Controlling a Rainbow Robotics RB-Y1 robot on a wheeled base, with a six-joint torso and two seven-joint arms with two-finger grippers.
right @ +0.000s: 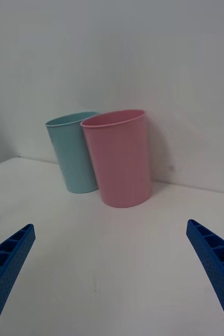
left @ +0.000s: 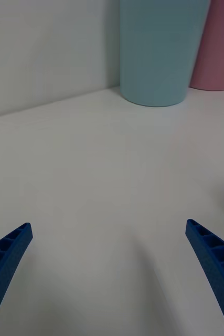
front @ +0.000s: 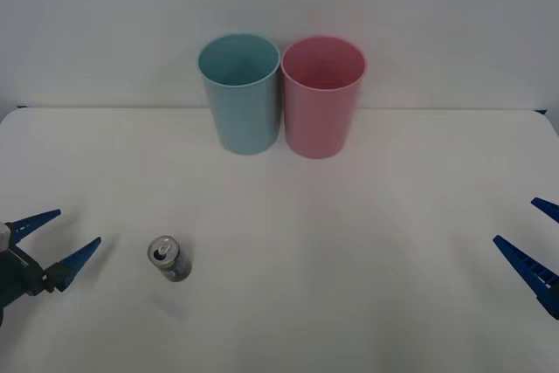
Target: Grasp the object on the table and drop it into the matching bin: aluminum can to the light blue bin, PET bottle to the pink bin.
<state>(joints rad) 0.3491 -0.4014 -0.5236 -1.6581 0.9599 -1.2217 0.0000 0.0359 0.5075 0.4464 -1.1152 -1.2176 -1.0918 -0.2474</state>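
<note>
One small can [front: 169,258] upright on the surface [front: 349,251], near the left end effector [front: 63,238]; both end effectors spread, empty. Probably light, rigid, slick, dentable: best gripped mid-wall.

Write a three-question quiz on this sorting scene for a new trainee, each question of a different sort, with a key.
1. True or false: the aluminum can stands upright on the table, nearer the left gripper than the right gripper.
2. Which bin stands on the robot's left side of the pair? A) the light blue bin B) the pink bin C) neither, one stands behind the other
3. Fill in: both grippers are ____ and hold nothing.

Key: 1 true; 2 A; 3 open
</note>
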